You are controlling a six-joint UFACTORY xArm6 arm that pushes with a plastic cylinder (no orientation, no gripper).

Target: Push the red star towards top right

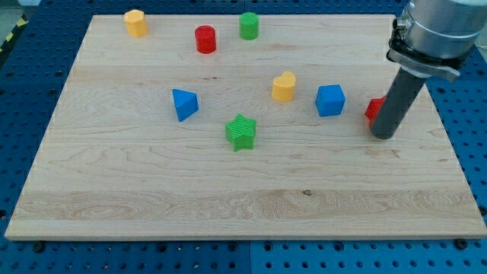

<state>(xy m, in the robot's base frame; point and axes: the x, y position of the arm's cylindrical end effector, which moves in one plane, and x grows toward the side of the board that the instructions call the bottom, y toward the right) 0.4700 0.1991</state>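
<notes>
The red star (374,109) lies near the board's right edge, mostly hidden behind my rod; only its left part shows. My tip (383,135) rests on the board just below and slightly right of the visible red part, touching or nearly touching it. The rod rises up and to the right out of the view's top right corner.
On the wooden board (228,205): a blue cube (330,100) left of the red star, a yellow heart (284,87), a green star (241,132), a blue triangle (184,103), a red cylinder (205,39), a green cylinder (249,25), a yellow block (135,23) at top left.
</notes>
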